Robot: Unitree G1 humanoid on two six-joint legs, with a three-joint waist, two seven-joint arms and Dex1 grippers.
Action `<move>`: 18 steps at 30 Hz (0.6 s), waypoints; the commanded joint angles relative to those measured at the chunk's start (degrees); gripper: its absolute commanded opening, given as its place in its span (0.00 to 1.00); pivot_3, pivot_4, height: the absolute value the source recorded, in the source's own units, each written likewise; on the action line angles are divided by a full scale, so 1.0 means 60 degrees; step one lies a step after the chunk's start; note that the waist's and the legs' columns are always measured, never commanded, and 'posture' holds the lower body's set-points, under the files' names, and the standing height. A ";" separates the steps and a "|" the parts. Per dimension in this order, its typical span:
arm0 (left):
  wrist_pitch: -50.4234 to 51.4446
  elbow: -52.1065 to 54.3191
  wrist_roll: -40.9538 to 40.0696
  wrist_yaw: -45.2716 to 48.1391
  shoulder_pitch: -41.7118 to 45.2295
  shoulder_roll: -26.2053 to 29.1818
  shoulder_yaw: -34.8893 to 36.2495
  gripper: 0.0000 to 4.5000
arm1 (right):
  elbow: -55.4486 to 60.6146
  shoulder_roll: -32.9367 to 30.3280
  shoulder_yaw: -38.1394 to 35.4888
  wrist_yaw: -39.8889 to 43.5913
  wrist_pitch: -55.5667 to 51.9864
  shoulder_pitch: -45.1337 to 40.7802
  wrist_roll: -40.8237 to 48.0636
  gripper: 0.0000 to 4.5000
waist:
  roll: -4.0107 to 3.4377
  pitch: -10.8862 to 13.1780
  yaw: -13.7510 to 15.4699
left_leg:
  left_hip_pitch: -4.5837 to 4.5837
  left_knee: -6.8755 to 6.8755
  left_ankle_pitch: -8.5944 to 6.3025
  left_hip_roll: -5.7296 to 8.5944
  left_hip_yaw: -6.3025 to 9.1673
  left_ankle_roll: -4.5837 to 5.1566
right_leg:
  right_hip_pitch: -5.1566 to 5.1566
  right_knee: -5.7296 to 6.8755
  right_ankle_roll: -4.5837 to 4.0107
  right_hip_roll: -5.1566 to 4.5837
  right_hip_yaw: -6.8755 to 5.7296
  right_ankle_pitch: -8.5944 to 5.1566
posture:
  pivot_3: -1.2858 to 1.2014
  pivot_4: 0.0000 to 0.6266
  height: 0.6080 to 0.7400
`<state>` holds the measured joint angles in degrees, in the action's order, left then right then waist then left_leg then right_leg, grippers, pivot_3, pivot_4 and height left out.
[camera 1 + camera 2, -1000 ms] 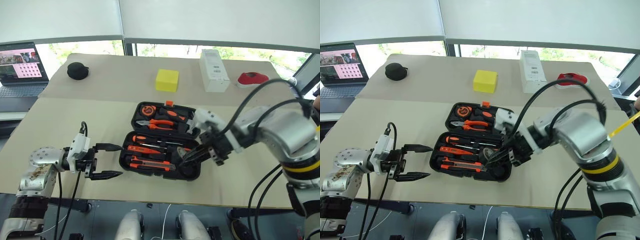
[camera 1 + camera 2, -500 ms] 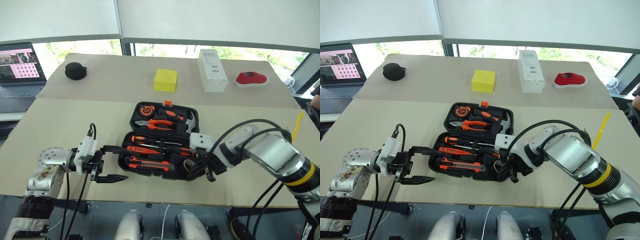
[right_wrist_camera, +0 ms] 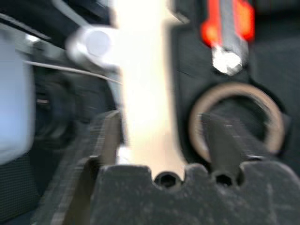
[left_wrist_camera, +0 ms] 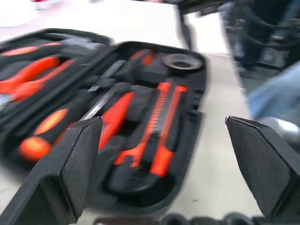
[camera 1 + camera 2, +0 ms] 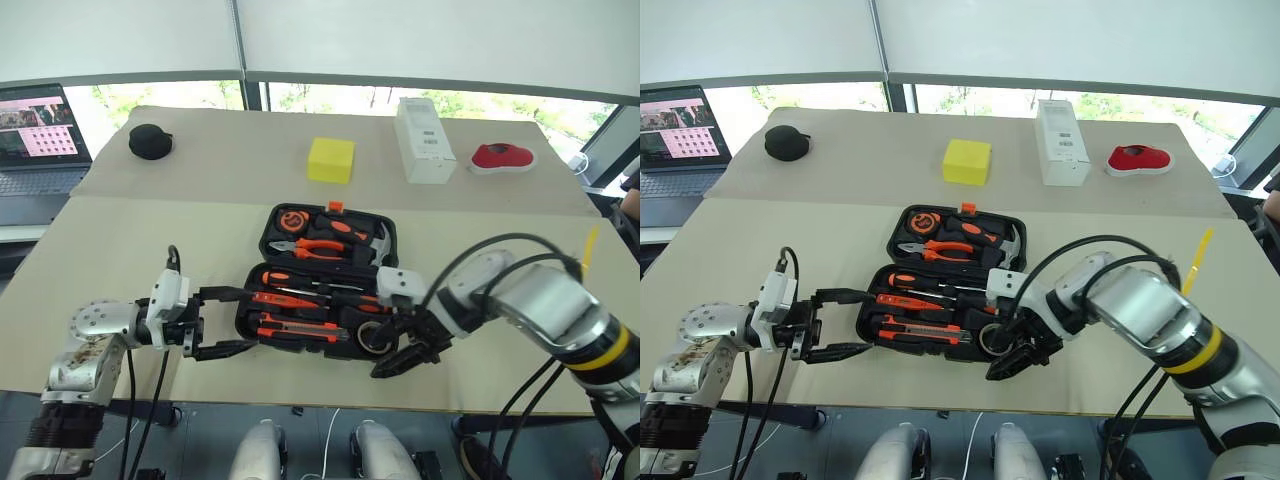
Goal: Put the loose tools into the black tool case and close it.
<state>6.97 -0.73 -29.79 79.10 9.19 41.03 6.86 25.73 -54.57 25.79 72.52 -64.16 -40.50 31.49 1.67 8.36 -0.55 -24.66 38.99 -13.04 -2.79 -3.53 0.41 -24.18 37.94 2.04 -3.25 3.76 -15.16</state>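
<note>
The tool case looks like matt black moulded plastic, slightly textured on its inner recesses. The screwdrivers have glossy orange-and-black handles that look like plastic or rubber, with bare metal shafts. The utility knife has a smooth orange plastic body with a dark strip along it. The tape roll has a dull brownish ring, like card, around a dark centre. The pliers have shiny orange grips. The table has a matt, smooth beige top. The yellow block looks soft and matt, like foam. The white box looks like smooth card.
</note>
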 commanded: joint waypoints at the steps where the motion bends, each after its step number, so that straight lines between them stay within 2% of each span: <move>1: 0.0844 -0.0240 -0.0233 -0.1544 0.0420 -0.0040 0.0824 0.88 | -0.0360 -0.0216 -0.2048 0.0247 0.1913 0.0962 0.0285 0.83 | 0.0019 0.0001 0.0032 | 0.0002 0.0001 0.0000 0.0001 0.0001 0.0000 | 0.0005 -0.0002 0.0002 -0.0001 -0.0003 0.0000 | 0.52 0.24 1.00; 2: 0.0870 -0.0614 -0.0054 -0.2144 0.0645 -0.0151 0.0996 0.83 | -0.0693 -0.0074 -0.2570 -0.0026 0.2728 0.1409 0.0049 0.83 | 0.0040 -0.0004 0.0054 | 0.0006 0.0002 0.0000 0.0000 0.0002 0.0000 | 0.0007 -0.0002 0.0002 0.0000 -0.0004 0.0000 | 0.52 0.24 1.00; 4: 0.0877 -0.1393 0.0363 -0.3286 0.1163 -0.0401 0.1157 0.64 | -0.1447 0.0375 -0.3577 -0.0550 0.4416 0.2248 -0.0388 0.83 | 0.0063 -0.0005 0.0067 | 0.0016 0.0002 0.0000 0.0000 0.0006 0.0000 | 0.0021 -0.0001 0.0002 0.0005 -0.0010 0.0000 | 0.52 0.24 1.00; 5: 0.0807 -0.1715 0.0682 -0.3766 0.1420 -0.0524 0.1065 0.56 | -0.1884 0.0672 -0.4060 -0.0968 0.5132 0.2595 -0.0594 0.71 | 0.0068 -0.0006 0.0071 | 0.0016 0.0001 0.0002 0.0002 0.0006 0.0002 | 0.0025 -0.0003 0.0003 0.0005 -0.0009 0.0001 | 0.52 0.24 1.00; 6: 0.0725 -0.1950 0.0918 -0.4052 0.1636 -0.0644 0.0944 0.46 | -0.2230 0.0864 -0.4374 -0.1347 0.5520 0.2856 -0.0798 0.64 | 0.0069 -0.0006 0.0078 | 0.0021 0.0008 0.0002 0.0007 0.0001 0.0002 | 0.0028 0.0001 0.0004 0.0004 -0.0012 0.0001 | 0.52 0.24 1.00; 7: 0.0663 -0.2117 0.1120 -0.4289 0.1803 -0.0775 0.0811 0.41 | -0.2545 0.1007 -0.4543 -0.1770 0.5923 0.3062 -0.1135 0.58 | 0.0068 -0.0006 0.0086 | 0.0018 0.0007 0.0002 0.0010 -0.0001 0.0002 | 0.0028 -0.0002 0.0009 0.0002 -0.0007 0.0005 | 0.52 0.24 1.00; 8: 0.0664 -0.2311 0.1310 -0.4478 0.1976 -0.0862 0.0671 0.30 | -0.2854 0.1227 -0.4601 -0.2228 0.6424 0.3164 -0.1531 0.49 | 0.0068 -0.0006 0.0085 | 0.0015 0.0007 0.0002 0.0016 -0.0006 0.0002 | 0.0023 0.0000 0.0013 -0.0004 0.0001 0.0007 | 0.52 0.24 1.00; 10: 0.0620 -0.2738 0.1760 -0.4701 0.2349 -0.1063 0.0267 0.18 | -0.3374 0.1584 -0.4427 -0.2956 0.7506 0.3516 -0.2382 0.37 | 0.0073 -0.0009 0.0080 | 0.0004 0.0004 0.0002 0.0021 -0.0011 0.0002 | 0.0010 -0.0001 0.0016 -0.0010 0.0009 0.0009 | 0.52 0.24 1.00; 12: 0.0744 -0.3036 0.2117 -0.4494 0.2682 -0.1183 -0.0272 0.01 | -0.3771 0.1882 -0.4129 -0.3558 0.8164 0.3764 -0.3140 0.20 | 0.0076 -0.0009 0.0085 | 0.0005 0.0005 0.0004 0.0021 -0.0043 -0.0001 | 0.0013 -0.0001 0.0016 -0.0003 0.0003 0.0010 | 0.52 0.24 1.00; 14: 0.0466 -0.3317 0.2409 -0.4270 0.3000 -0.1297 -0.0671 0.00 | -0.4077 0.2164 -0.3880 -0.3742 0.8376 0.3755 -0.3472 0.03 | 0.0074 -0.0008 0.0079 | 0.0003 0.0001 0.0005 0.0021 -0.0059 -0.0003 | 0.0005 0.0005 0.0015 -0.0002 0.0008 0.0010 | 0.52 0.24 1.00; 15: 0.0324 -0.3468 0.2453 -0.4096 0.3129 -0.1350 -0.0800 0.00 | -0.4186 0.2313 -0.3787 -0.3707 0.8461 0.3728 -0.3493 0.00 | 0.0073 -0.0008 0.0065 | 0.0006 0.0002 0.0005 0.0021 -0.0058 -0.0003 | 0.0009 0.0005 0.0015 0.0003 0.0008 0.0010 | 0.52 0.24 1.00; 18: 0.0364 -0.3553 0.2433 -0.3925 0.3437 -0.1615 -0.1028 0.00 | -0.4259 0.2766 -0.3547 -0.3787 0.8578 0.3653 -0.3600 0.00 | 0.0073 -0.0008 0.0010 | 0.0004 0.0001 0.0007 0.0020 -0.0059 -0.0006 | 0.0006 0.0005 0.0015 0.0006 0.0012 0.0010 | 0.52 0.24 1.00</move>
<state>10.11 -22.61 -15.45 54.49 28.39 31.35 0.96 -1.05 -38.44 4.73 50.35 -14.26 -17.44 10.16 2.11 8.31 -0.49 -24.64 39.00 -13.00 -2.68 -3.88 0.37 -24.15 37.97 2.12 -3.21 3.83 -15.10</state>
